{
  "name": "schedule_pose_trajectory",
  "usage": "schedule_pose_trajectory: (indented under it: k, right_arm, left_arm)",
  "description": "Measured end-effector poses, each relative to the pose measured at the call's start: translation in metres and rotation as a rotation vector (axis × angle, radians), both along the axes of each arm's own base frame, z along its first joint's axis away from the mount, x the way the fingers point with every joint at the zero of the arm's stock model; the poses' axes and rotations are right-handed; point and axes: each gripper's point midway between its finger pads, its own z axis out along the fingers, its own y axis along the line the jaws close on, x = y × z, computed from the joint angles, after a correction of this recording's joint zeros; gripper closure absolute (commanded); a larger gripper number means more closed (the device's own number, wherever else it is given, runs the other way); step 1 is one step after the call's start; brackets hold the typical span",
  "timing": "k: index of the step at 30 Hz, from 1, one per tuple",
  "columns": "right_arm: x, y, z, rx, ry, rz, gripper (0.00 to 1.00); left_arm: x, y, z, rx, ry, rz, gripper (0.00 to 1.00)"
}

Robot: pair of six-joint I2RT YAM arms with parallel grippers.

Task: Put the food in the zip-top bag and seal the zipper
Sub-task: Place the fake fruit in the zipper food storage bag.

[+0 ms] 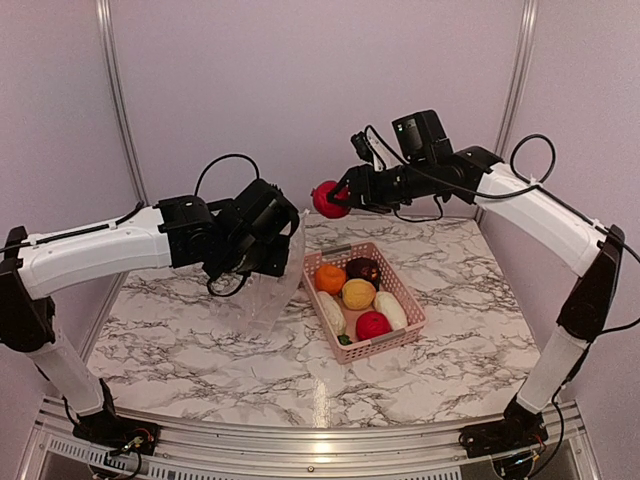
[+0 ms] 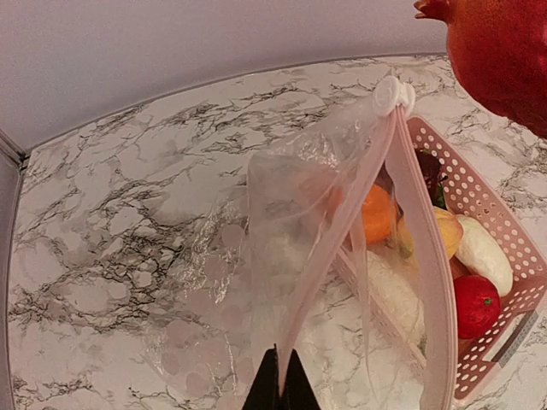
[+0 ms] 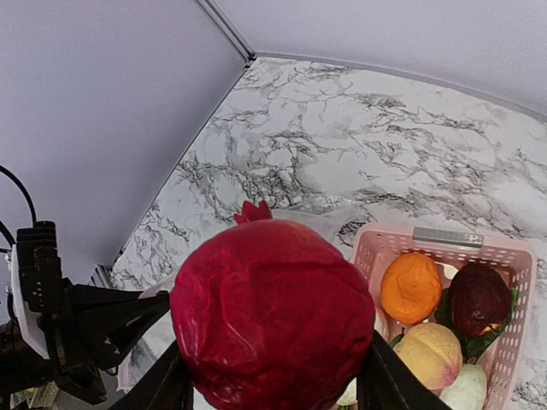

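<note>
My right hand [image 1: 340,197] grips the pomegranate [image 3: 273,316], raised near the basket [image 1: 408,300]; my left hand [image 2: 278,389] pinches the rim of the bag [image 2: 308,213], mouth narrowly open. Loading step, I judge; next I must drop it through that slit.

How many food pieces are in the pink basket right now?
6: orange ball and dark purple ball at the far end, yellow ball central, red ball nearest, pale piece left, second pale piece right. Others may hide beneath.
</note>
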Motion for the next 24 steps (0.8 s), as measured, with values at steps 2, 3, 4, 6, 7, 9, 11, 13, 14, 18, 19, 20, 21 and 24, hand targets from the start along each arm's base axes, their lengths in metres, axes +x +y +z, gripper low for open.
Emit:
schedule_pose_trajectory:
  k: [2, 3, 4, 6, 7, 9, 11, 13, 14, 18, 19, 20, 21, 24]
  right_arm:
    - [-0.007, 0.007, 0.001, 0.027, 0.029, 0.028, 0.59]
    - [-0.010, 0.011, 0.002, 0.040, 0.037, 0.042, 0.59]
    - [-0.013, 0.014, 0.004, 0.053, 0.045, 0.053, 0.59]
    - [-0.020, 0.022, 0.007, 0.080, 0.060, 0.078, 0.60]
    - [-0.024, 0.026, 0.009, 0.090, 0.064, 0.093, 0.60]
    - [-0.032, 0.033, 0.011, 0.105, 0.074, 0.117, 0.60]
    - [-0.038, 0.039, 0.013, 0.120, 0.081, 0.137, 0.60]
    - [-0.042, 0.043, 0.014, 0.133, 0.086, 0.151, 0.60]
    - [-0.044, 0.045, 0.013, 0.137, 0.094, 0.157, 0.60]
    - [-0.046, 0.046, 0.003, 0.137, 0.124, 0.163, 0.60]
    - [-0.047, 0.046, 0.002, 0.139, 0.128, 0.163, 0.61]
    - [-0.047, 0.047, 0.001, 0.142, 0.134, 0.165, 0.61]
    - [-0.047, 0.047, -0.001, 0.144, 0.138, 0.166, 0.61]
    - [-0.050, 0.048, -0.009, 0.146, 0.168, 0.175, 0.61]
  left_arm:
    - [0.005, -0.016, -0.011, -0.024, 0.012, -0.014, 1.00]
    - [0.007, -0.019, -0.013, -0.037, 0.015, -0.013, 1.00]
    - [0.010, -0.022, -0.014, -0.062, 0.019, -0.011, 1.00]
    - [0.016, -0.025, -0.015, -0.122, 0.024, 0.004, 1.00]
    - [0.020, -0.026, -0.015, -0.155, 0.027, 0.016, 1.00]
    - [0.028, -0.025, -0.018, -0.209, 0.036, 0.043, 1.00]
    - [0.033, -0.023, -0.023, -0.252, 0.050, 0.068, 1.00]
    - [0.037, -0.023, -0.024, -0.286, 0.058, 0.082, 1.00]
    - [0.038, -0.024, -0.023, -0.303, 0.060, 0.084, 1.00]
    - [0.039, -0.032, -0.018, -0.366, 0.061, 0.080, 1.00]
    - [0.039, -0.034, -0.017, -0.376, 0.065, 0.078, 1.00]
    - [0.039, -0.036, -0.017, -0.392, 0.066, 0.074, 1.00]
    - [0.038, -0.037, -0.017, -0.406, 0.067, 0.071, 1.00]
    - [0.036, -0.036, -0.013, -0.446, 0.060, 0.070, 1.00]
